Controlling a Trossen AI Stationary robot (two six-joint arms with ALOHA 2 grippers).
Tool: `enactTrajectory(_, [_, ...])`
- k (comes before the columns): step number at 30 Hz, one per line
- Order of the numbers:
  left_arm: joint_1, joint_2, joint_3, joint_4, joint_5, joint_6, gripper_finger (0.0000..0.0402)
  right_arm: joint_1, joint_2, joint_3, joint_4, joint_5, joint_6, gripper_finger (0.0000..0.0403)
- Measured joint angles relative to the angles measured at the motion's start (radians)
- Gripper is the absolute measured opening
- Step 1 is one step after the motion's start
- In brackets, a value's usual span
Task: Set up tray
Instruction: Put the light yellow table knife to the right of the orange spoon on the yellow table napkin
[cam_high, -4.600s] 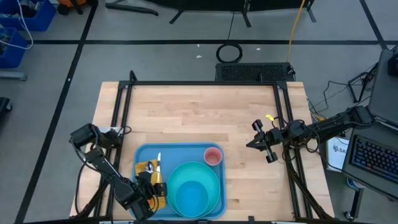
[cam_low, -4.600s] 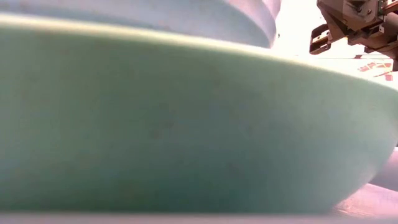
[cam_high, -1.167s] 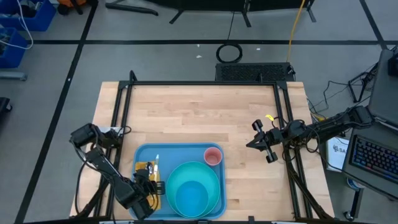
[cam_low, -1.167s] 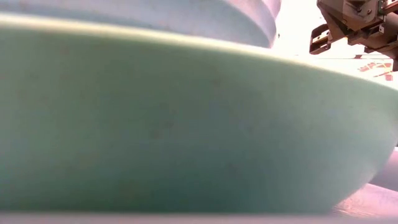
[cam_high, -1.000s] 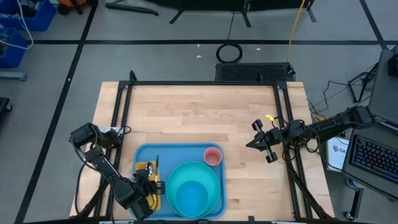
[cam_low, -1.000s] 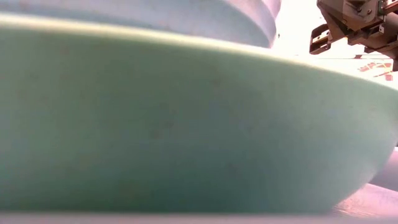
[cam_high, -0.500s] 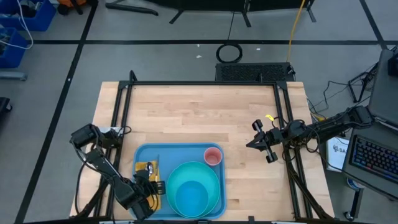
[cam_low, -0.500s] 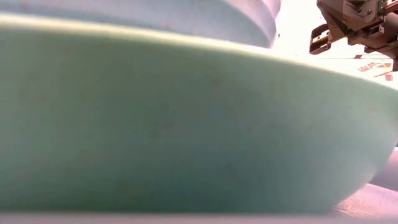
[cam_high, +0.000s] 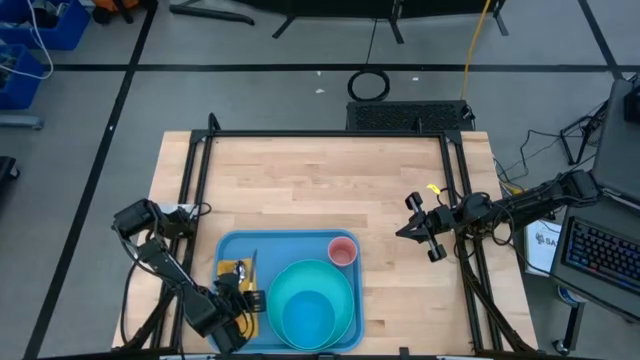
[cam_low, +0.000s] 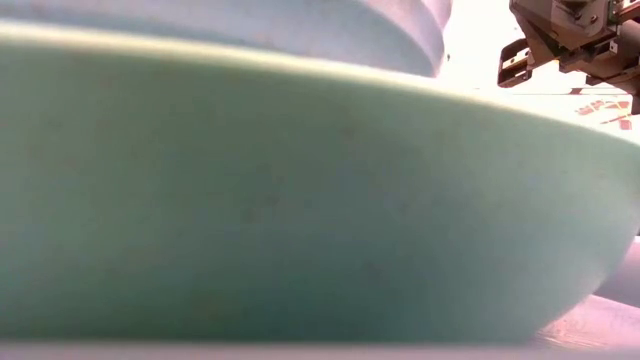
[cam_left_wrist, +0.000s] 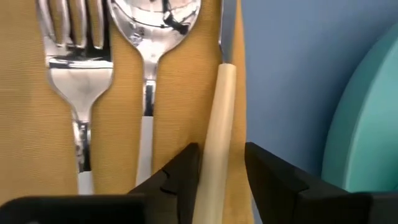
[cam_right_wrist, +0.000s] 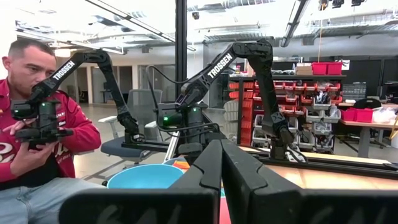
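While the left hand sits low over the near-left part of the tray, its two dark fingers stand on either side of a pale, cream-coloured knife handle, with a narrow gap showing on each side, so the fingers are slackened and do not press the handle. That handle runs away from the hand along the edge of an orange napkin, and its metal blade continues beyond it. Beside the knife on the same napkin lie a spoon and then a fork, all three side by side and roughly parallel. On the knife's other side the blue tray floor shows, and past it the curved rim of a turquoise plate.

From above, the tray lies at the near edge of the wooden worktop, left of centre. The napkin with the cutlery takes its left side, the round plate with a bowl on it fills its middle and right, and a small pink cup stands in its far-right corner.

The right hand hangs over the worktop's right side, well apart from the tray, with its fingers pressed together and nothing between them. Beyond it, in the room, a seated person in a red top holds a dark device.
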Motion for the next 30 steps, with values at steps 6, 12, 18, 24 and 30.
enactTrajectory(6, [0.006, 0.0, 0.031, -0.048, -0.012, 0.063, 0.0132, 0.0, 0.0, 0.0, 0.0, 0.0, 0.0, 0.0])
enactTrajectory(12, [0.008, 0.0, 0.045, -0.067, -0.031, 0.081, 0.0138, 0.0, 0.0, 0.0, 0.0, 0.0, 0.0, 0.0])
enactTrajectory(18, [0.008, 0.0, 0.046, -0.071, -0.009, 0.045, 0.0143, 0.0, 0.0, 0.0, 0.0, 0.0, 0.0, 0.0])
enactTrajectory(24, [-0.007, 0.0, 0.046, -0.074, 0.017, 0.004, 0.0149, 0.0, 0.0, 0.0, 0.0, 0.0, 0.0, 0.0])
enactTrajectory(30, [-0.006, 0.0, 0.108, -0.165, -0.06, 0.108, 0.0143, 0.0, 0.0, -0.001, 0.0, 0.0, 0.0, 0.0])
